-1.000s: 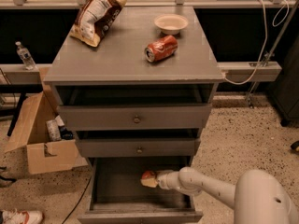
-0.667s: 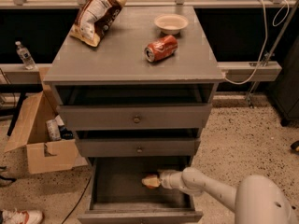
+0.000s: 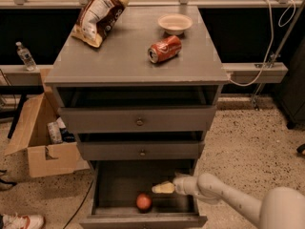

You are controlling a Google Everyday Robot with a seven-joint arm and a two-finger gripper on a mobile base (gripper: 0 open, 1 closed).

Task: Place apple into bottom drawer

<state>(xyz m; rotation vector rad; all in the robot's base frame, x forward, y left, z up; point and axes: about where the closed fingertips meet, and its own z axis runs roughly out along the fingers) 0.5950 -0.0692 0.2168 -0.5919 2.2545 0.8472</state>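
Reaching in from the lower right, the white arm [image 3: 224, 202] extends over the pulled-out bottom drawer [image 3: 119, 187] of the grey table [image 3: 124, 56]. The hand [image 3: 163, 188], pale yellow at its tip, points left and sits above the right half of the drawer floor, just below the front of the middle drawer [image 3: 109, 150].

How far the hand is open cannot be told from this view. Nothing is seen in its hold.

The apple [image 3: 144, 202] lies inside the bottom drawer, on the plain grey floor near the front wall and roughly centred from side to side. It is below and to the left of the hand, near it but apart from it.

The middle drawer and the top drawer [image 3: 95, 119] each carry one round knob at the centre, and each shows a dark gap above its front panel.

On the table top:
- A chip bag [image 3: 98, 14] lies at the rear left corner.
- A red soda can [image 3: 164, 49] lies on its side right of centre.
- A small pale bowl [image 3: 175, 23] stands upright behind the can, near the rear edge.

Left of the table, an open cardboard box [image 3: 43, 147] rests on the speckled floor [image 3: 248, 142]. A water bottle [image 3: 25, 56] stands on the ledge behind the box.
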